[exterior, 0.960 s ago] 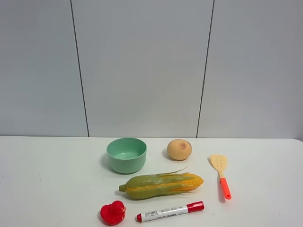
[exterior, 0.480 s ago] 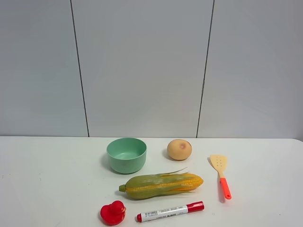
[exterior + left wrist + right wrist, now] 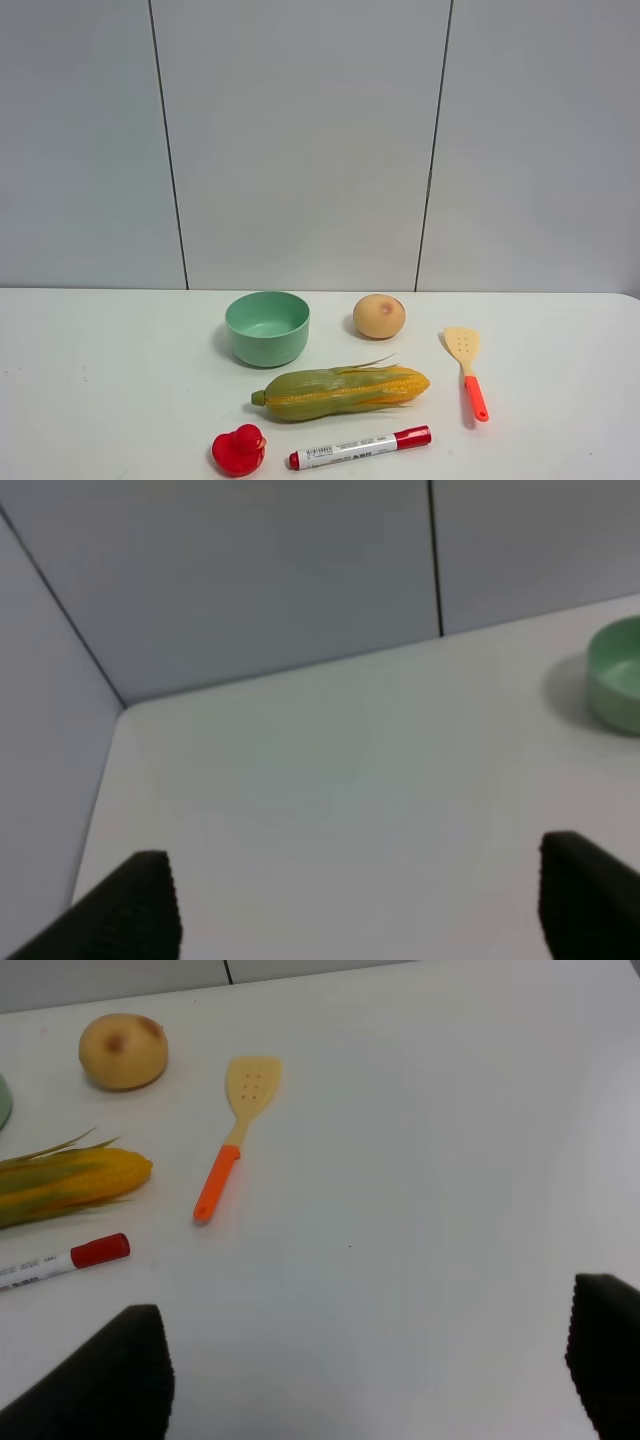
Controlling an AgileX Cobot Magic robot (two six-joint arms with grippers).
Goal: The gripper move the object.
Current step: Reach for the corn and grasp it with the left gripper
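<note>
The ear of corn point(image 3: 340, 392), yellow kernels in green husk, lies on the white table just in front of the green bowl point(image 3: 267, 327). Its yellow tip also shows in the right wrist view point(image 3: 70, 1185). No arm shows in the exterior view. My left gripper point(image 3: 360, 905) is open over bare table, its black fingertips point(image 3: 140, 905) wide apart, with the bowl's rim point(image 3: 615, 675) off to one side. My right gripper point(image 3: 365, 1380) is open and empty, its fingertips point(image 3: 120, 1370) wide apart, well away from the corn.
A round tan fruit point(image 3: 379, 316) sits right of the bowl. A spatula with an orange handle point(image 3: 467, 372) lies at the right. A red marker point(image 3: 360, 447) and a red toy duck point(image 3: 239, 449) lie near the front edge. A grey panel wall stands behind.
</note>
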